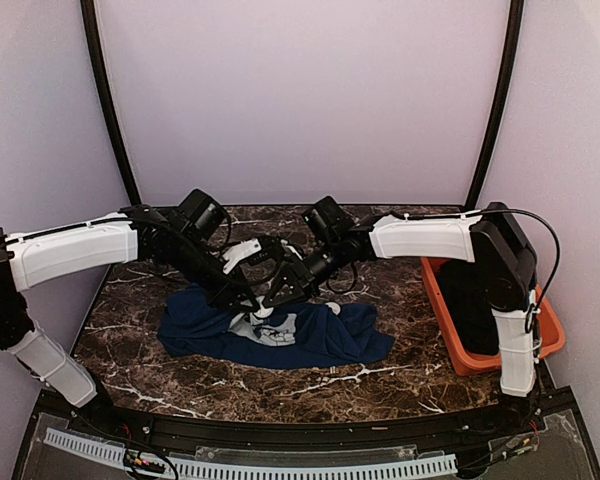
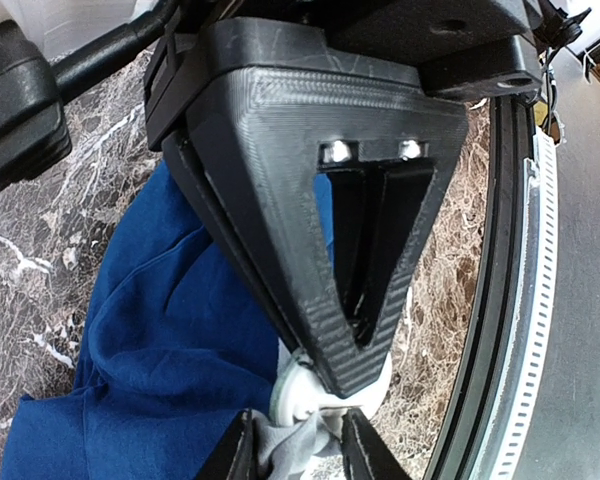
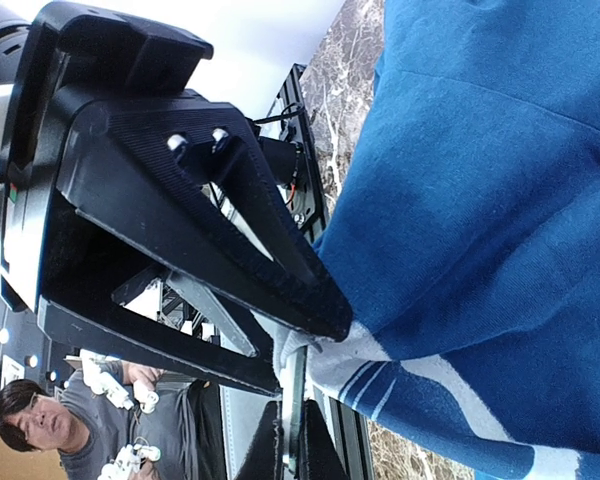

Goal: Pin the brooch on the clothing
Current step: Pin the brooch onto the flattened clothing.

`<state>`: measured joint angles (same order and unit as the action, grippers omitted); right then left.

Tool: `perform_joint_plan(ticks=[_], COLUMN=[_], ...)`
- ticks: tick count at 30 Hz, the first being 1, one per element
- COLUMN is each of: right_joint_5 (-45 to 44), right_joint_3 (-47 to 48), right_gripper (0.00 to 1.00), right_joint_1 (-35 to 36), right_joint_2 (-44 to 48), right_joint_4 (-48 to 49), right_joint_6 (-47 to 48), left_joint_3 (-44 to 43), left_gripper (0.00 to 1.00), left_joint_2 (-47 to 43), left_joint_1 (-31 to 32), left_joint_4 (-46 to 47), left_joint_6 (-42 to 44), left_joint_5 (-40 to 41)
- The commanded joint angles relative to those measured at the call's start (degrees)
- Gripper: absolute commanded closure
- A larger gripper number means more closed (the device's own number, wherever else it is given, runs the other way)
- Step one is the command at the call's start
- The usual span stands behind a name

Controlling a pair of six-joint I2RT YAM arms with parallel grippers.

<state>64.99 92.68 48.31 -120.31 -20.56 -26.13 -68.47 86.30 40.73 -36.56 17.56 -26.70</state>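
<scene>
The right gripper (image 3: pixel 315 350) is clamped nearly shut on the brooch, mid-table (image 1: pixel 400 335). The left gripper (image 2: pixel 325 380), narrowly open, pinches a raised fold of the clothing. Press the brooch squarely in; do not twist.

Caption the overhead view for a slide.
Left arm and right arm meet at the chest print of the navy T-shirt; orange bin at right.

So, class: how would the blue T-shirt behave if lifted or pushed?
Probably floppy: the T-shirt lies crumpled in soft folds on the table. Lifted by one pinch, as at the left gripper, it would likely drape, not hold shape. Pushed, it would probably bunch rather than slide.
</scene>
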Motion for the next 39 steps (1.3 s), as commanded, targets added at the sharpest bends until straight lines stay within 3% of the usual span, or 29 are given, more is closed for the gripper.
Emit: perform_joint_plan(ticks=[1,19,27,39], right_joint_5=[2.6,1.9,3.0,3.7], right_joint_3=[3.0,4.0,3.6,4.1], right_gripper=[1.00,1.00,1.00,1.00], right_joint_1=[1.1,1.1,0.3,0.0], right_joint_2=[0.8,0.3,1.0,1.3], right_joint_4=[1.0,-1.0,-0.8,-0.4], right_joint_6=[1.4,2.9,3.1,2.7], left_joint_3=[-0.3,-0.9,1.5,1.1], left_gripper=[0.71,0.77,0.80,0.82], left_joint_2=[1.6,1.8,-3.9,-3.1], left_joint_1=[0.5,0.9,-1.2,-1.9], left_joint_4=[-2.0,-3.5,1.2,1.5], left_joint_6=[-0.3,0.3,-0.4,-0.2], left_joint_5=[3.3,6.0,0.6,-5.6])
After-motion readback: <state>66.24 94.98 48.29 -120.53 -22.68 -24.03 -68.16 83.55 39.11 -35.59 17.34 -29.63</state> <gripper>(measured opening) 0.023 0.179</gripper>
